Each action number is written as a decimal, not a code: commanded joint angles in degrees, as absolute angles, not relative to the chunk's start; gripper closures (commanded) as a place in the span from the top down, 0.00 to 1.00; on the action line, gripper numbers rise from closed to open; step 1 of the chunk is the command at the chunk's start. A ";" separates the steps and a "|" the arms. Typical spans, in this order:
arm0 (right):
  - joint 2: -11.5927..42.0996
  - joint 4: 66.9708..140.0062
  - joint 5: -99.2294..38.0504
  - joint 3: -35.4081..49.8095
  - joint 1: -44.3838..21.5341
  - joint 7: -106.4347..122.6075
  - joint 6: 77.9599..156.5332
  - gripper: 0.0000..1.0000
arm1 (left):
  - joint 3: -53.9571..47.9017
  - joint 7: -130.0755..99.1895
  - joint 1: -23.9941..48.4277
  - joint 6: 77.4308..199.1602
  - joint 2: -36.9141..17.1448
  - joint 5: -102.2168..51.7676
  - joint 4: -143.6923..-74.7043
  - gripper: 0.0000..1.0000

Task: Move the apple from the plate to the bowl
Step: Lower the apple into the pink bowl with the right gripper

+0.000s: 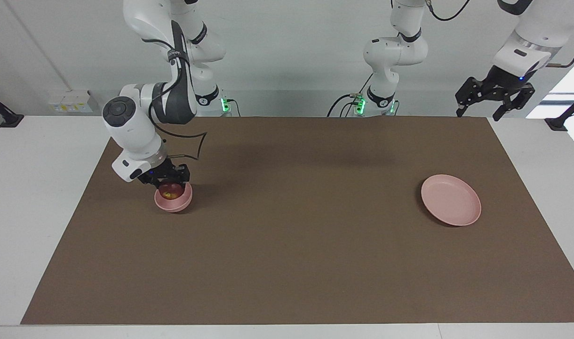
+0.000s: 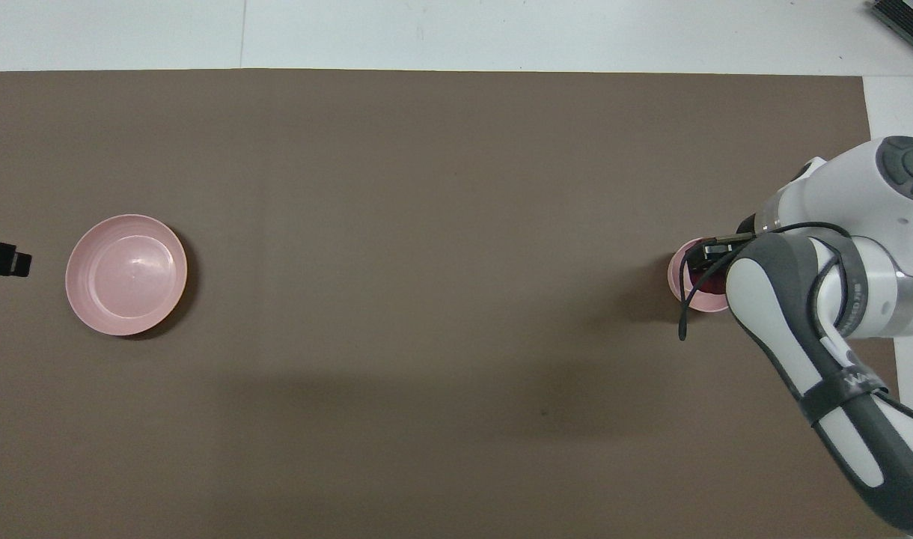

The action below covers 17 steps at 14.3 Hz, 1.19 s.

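- The right gripper is low over the bowl, at the right arm's end of the brown mat.
- Its fingers are clamped on the apple, its dark red skin and a yellowish patch showing above the pink rim in the facing view.
- Whether the apple rests on the bowl's bottom cannot be told; the gripper covers most of it.
- In the overhead view the right arm's wrist hides much of the bowl; only a dark red sliver of the apple shows beside the black fingers of the right gripper.
- The plate lies bare at the left arm's end of the mat, well apart from the bowl and about as far from the robots as the bowl.
- The left gripper hangs high in the air over the table at the left arm's end, about as far from the robots as the plate; its jaws are spread wide and hold nothing.
- In the overhead view only a black tip of the left gripper shows at the frame's edge, beside the plate.
- The left arm has moved up and aside.
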<state>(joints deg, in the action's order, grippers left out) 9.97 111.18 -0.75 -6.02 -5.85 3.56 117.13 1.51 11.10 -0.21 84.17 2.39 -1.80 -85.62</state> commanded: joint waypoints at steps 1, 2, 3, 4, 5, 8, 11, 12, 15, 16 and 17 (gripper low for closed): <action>9.49 113.73 0.53 -5.36 -4.49 5.01 120.41 0.00 | 1.14 12.82 -1.93 77.97 -3.07 -0.79 -75.60 1.00; 10.28 113.82 0.53 -5.27 -4.31 5.27 121.19 0.00 | 1.23 13.35 -1.93 77.26 -2.99 0.08 -75.33 1.00; 10.72 113.82 0.53 -5.27 -4.31 5.36 122.25 0.00 | 1.14 13.36 -1.76 76.56 -2.73 0.78 -75.32 1.00; 10.81 113.82 0.53 -5.27 -4.31 5.36 122.52 0.00 | 1.14 13.45 -1.76 76.03 -2.55 0.79 -75.32 1.00; 10.81 113.99 0.53 -5.27 -4.22 5.54 122.52 0.00 | 1.06 13.36 -1.67 75.76 -2.37 0.79 -75.41 1.00; 10.99 115.13 0.53 -5.27 -3.34 6.68 122.87 0.00 | 0.70 13.10 -1.76 76.55 -0.54 0.70 -76.54 1.00; 11.16 115.49 0.53 -5.27 -3.34 6.50 123.40 0.00 | 0.62 12.92 -1.32 75.94 0.44 0.62 -77.87 1.00; 11.34 115.58 0.53 -5.19 -3.34 6.33 123.40 0.00 | 0.62 12.92 -1.06 75.94 0.44 0.44 -77.87 1.00; 11.51 115.66 0.53 -5.19 -3.34 6.15 123.49 0.00 | 0.62 12.92 -1.23 76.03 0.44 0.44 -77.87 1.00; 11.60 115.66 0.53 -5.19 -3.43 5.98 123.49 0.00 | 0.62 13.01 -1.49 76.11 0.44 0.44 -77.87 1.00; 11.69 115.66 0.44 -5.19 -3.43 5.89 123.49 0.00 | 0.62 13.01 -1.58 76.11 0.44 0.44 -77.87 1.00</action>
<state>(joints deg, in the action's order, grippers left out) 11.90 114.89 -0.70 -5.87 -4.27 5.02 121.82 0.76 12.49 -1.23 76.64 -0.45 -0.53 -77.15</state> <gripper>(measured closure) 0.225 0.000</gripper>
